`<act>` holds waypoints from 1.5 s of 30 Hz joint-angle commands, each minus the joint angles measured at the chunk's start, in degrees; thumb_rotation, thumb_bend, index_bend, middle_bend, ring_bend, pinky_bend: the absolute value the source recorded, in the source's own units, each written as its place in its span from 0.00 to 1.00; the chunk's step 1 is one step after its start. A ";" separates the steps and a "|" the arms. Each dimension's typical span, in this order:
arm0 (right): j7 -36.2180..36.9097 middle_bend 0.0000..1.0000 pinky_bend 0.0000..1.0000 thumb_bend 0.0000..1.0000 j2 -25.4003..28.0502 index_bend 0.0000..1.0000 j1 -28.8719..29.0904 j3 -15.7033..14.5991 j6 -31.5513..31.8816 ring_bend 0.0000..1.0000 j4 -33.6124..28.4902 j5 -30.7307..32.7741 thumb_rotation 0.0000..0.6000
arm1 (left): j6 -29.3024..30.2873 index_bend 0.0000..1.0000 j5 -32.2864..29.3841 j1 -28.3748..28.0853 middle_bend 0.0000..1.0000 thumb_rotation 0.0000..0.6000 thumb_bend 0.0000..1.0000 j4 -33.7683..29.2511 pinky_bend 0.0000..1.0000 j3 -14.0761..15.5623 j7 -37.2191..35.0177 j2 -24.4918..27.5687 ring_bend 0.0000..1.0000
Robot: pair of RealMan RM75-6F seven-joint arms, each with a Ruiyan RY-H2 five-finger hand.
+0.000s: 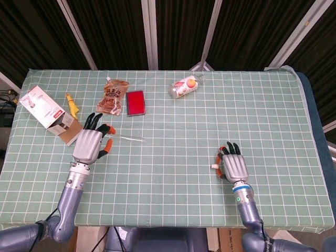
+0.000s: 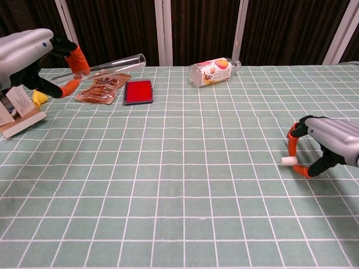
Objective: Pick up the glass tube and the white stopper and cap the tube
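My left hand (image 1: 92,143) (image 2: 28,53) pinches one end of the clear glass tube (image 1: 129,137) (image 2: 115,61) between its orange fingertips. It holds the tube above the table, and the open end points right, toward the table's middle. At the front right, the fingertips of my right hand (image 1: 234,167) (image 2: 328,143) close on the small white stopper (image 1: 214,167) (image 2: 288,161), down at the cloth. Whether the stopper touches the table is unclear.
A snack pouch (image 1: 112,96), a red flat case (image 1: 135,102) and a lying bottle (image 1: 185,86) sit at the back of the green checked table (image 1: 173,157). A white box (image 1: 44,110) and a yellow item (image 1: 72,103) lie at the far left.
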 commanded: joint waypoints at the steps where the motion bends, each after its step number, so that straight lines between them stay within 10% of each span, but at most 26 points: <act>1: 0.42 0.25 0.00 0.38 0.77 0.64 0.06 0.22 0.64 0.01 -0.80 -0.88 1.00 | -0.05 0.48 -0.30 -0.11 0.48 1.00 0.70 0.09 0.00 -0.06 -0.04 -0.41 0.09; 20: -4.61 0.25 0.00 0.38 8.78 0.64 6.84 8.98 5.21 0.02 -6.46 -7.85 1.00 | -2.40 0.48 -12.22 -5.90 0.48 1.00 0.70 6.35 0.00 -6.32 1.68 -15.87 0.09; 45: -14.17 0.27 0.00 0.38 -2.09 0.64 16.66 6.41 9.31 0.03 9.06 -21.54 1.00 | 3.63 0.48 -22.53 -9.55 0.49 1.00 0.70 5.46 0.00 -11.63 11.99 -23.81 0.09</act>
